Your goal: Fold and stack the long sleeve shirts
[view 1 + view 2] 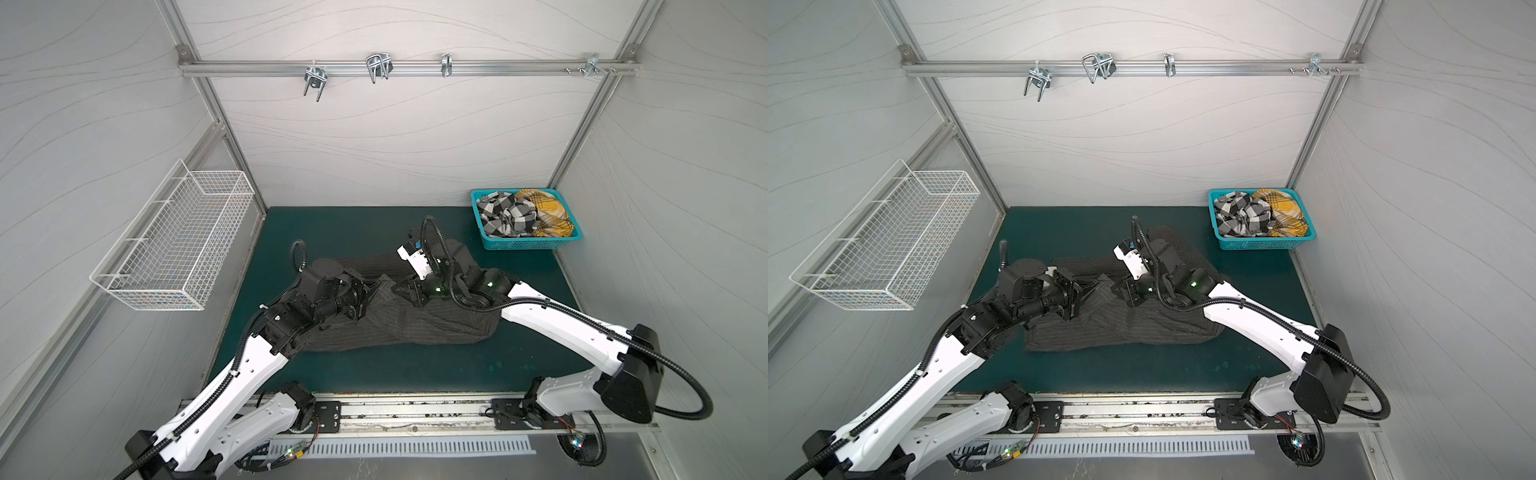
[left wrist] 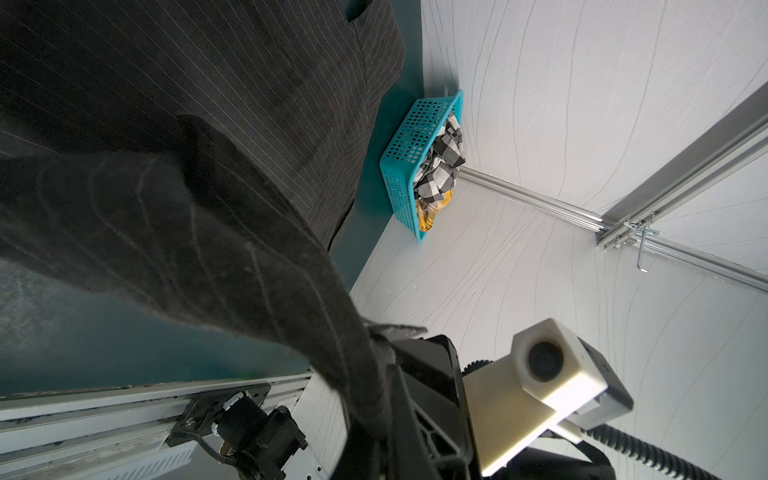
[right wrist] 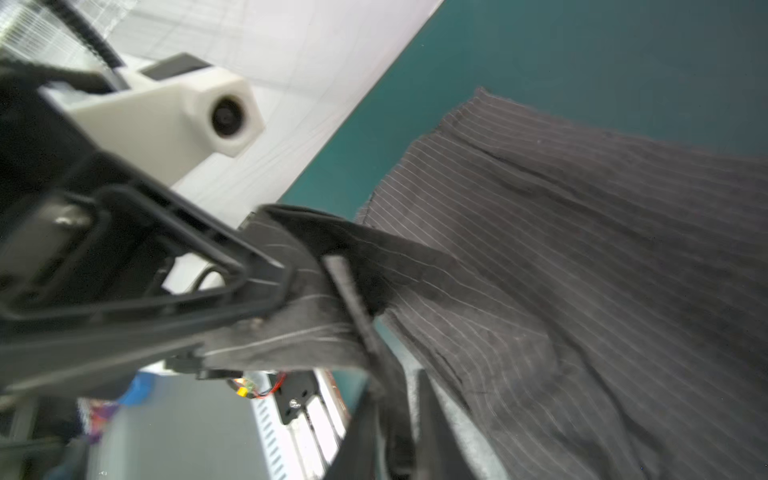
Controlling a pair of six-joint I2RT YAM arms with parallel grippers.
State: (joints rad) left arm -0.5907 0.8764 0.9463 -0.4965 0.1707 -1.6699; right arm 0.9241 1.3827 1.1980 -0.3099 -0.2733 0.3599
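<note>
The charcoal pinstriped shirt [image 1: 395,328] [image 1: 1121,328] lies spread across the middle of the green mat. A fold of it is lifted into a peak between my two grippers. My left gripper [image 1: 376,286] [image 1: 1094,286] [image 2: 382,353] is shut on that raised fold. Facing it closely, my right gripper [image 1: 407,289] [image 1: 1123,291] [image 3: 395,386] is shut on a strip of the same cloth [image 3: 582,249]. The checked shirt [image 1: 505,218] [image 1: 1244,216] [image 2: 440,166] and the yellow plaid shirt [image 1: 548,212] [image 1: 1285,210] lie crumpled in the basket.
The teal lattice basket [image 1: 523,245] [image 1: 1258,244] [image 2: 403,149] stands at the back right corner of the mat [image 1: 353,374]. A white wire basket [image 1: 174,245] [image 1: 888,245] hangs on the left wall. Metal hooks [image 1: 378,68] hang from a rail on the back wall.
</note>
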